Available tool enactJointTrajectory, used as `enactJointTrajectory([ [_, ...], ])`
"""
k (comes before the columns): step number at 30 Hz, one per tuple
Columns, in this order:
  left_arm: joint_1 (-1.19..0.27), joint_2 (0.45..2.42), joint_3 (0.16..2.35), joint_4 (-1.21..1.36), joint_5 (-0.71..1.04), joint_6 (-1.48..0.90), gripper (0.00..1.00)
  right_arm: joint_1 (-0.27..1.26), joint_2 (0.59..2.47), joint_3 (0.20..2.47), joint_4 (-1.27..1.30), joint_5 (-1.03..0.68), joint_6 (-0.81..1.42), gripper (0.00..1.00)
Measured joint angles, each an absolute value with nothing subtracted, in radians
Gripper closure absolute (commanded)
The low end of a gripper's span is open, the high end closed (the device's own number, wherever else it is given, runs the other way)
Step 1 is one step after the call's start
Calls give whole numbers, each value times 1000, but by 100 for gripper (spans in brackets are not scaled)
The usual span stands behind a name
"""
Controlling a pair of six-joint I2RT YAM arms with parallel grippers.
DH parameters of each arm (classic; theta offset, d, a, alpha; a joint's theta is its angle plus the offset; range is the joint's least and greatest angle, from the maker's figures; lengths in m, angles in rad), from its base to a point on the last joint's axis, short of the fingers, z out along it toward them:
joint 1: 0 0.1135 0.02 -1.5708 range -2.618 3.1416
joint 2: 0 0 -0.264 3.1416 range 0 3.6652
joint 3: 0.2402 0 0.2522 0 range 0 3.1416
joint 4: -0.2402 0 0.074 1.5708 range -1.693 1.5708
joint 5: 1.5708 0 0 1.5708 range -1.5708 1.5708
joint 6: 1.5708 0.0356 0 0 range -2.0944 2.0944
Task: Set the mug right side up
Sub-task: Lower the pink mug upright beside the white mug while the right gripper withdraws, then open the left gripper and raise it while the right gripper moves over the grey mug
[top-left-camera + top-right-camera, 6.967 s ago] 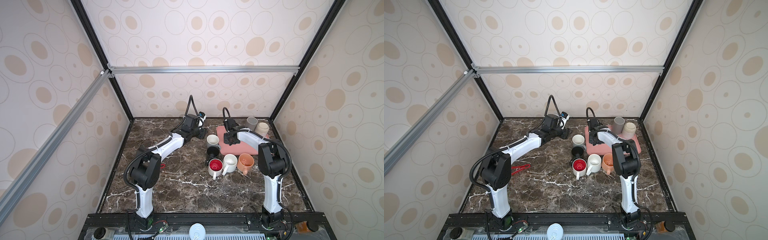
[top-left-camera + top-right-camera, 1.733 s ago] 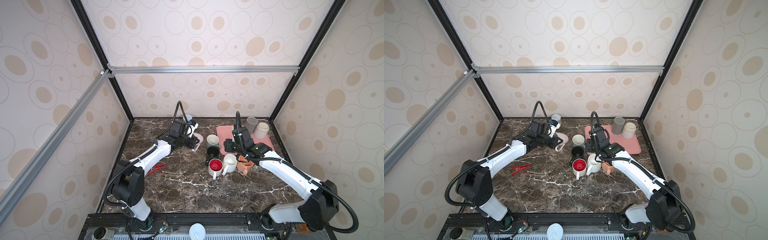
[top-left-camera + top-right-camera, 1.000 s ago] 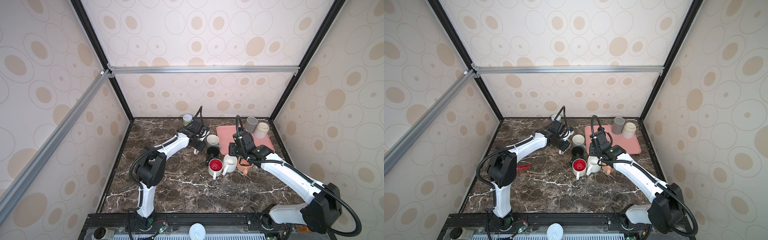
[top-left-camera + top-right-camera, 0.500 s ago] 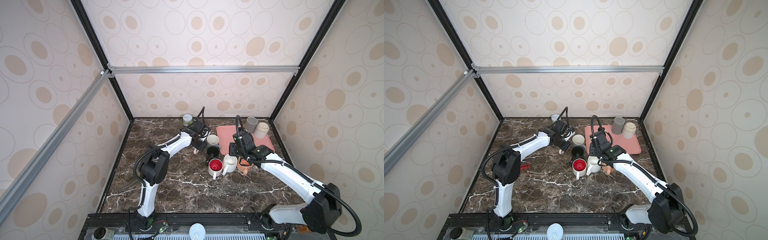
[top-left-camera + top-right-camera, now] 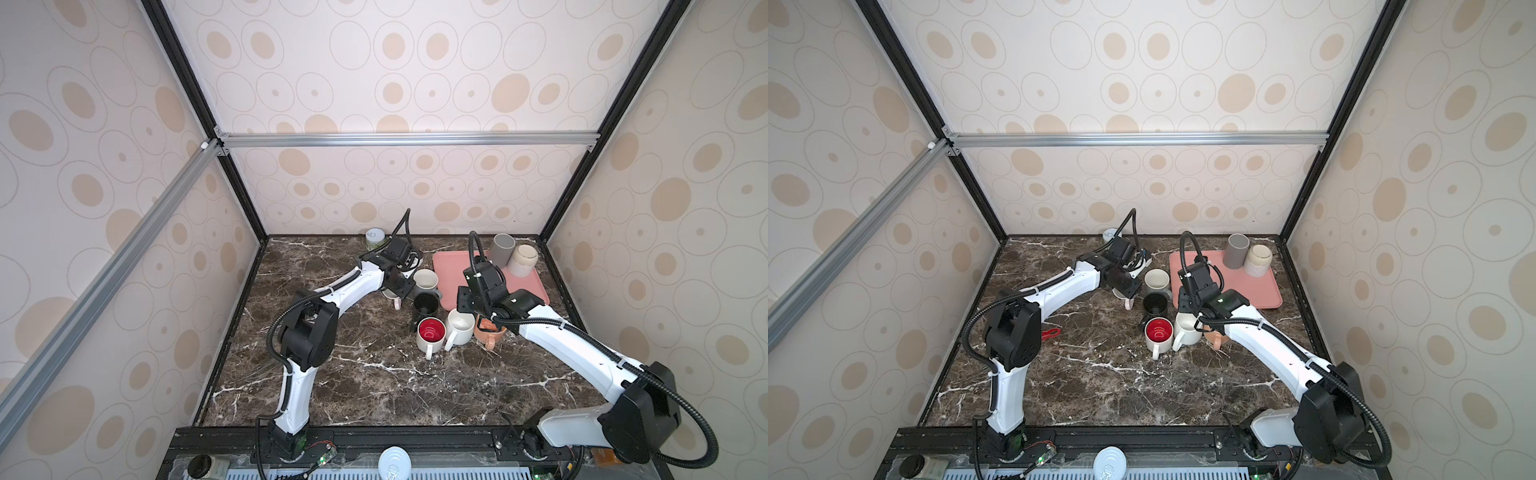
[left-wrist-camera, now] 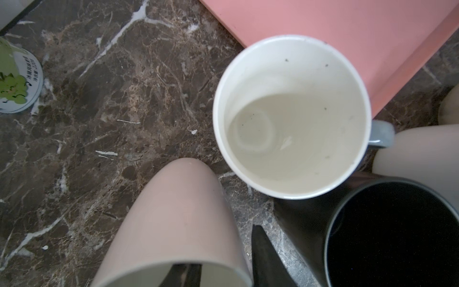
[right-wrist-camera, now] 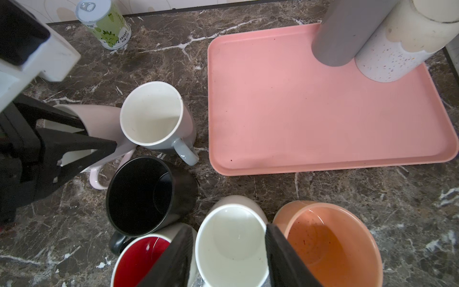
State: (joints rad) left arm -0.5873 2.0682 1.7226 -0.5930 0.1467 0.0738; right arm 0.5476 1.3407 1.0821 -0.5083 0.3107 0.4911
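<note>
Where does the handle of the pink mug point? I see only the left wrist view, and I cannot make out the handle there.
Observer: The handle of the pink mug points to the front edge of the table.
Operator: Which mugs stand nearer the front than the black mug?
Observer: A red-lined mug, a white mug and an orange mug, in a row, all mouth up.
Operator: What else is near them?
Observer: The right gripper is up above the white mug, not around it.
</note>
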Motion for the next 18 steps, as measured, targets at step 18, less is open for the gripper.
enactJointTrajectory([
  [18,-588,2060,1774,-595,147,74,61,548,1357,1082,-509,307,492,49],
])
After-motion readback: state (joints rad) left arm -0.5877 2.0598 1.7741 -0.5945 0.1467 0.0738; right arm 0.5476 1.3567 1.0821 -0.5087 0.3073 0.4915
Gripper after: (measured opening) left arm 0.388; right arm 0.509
